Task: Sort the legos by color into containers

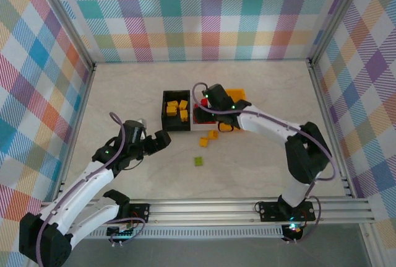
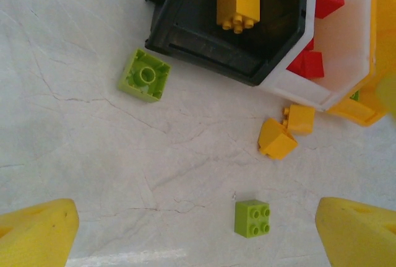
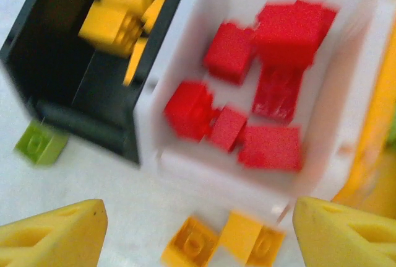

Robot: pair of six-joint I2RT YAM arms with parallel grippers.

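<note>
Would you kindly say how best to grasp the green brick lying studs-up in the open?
Pinch the green brick across two flat opposite sides, coming straight down from above: it sits flat, studs up, with nothing touching its sides.

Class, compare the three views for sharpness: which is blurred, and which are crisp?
Right wrist view: blurred, so the red legos in the white bin lose their studs. Left wrist view: crisp, with four studs plain on the nearer green lego. Top view: sharp, evenly lit.
</note>
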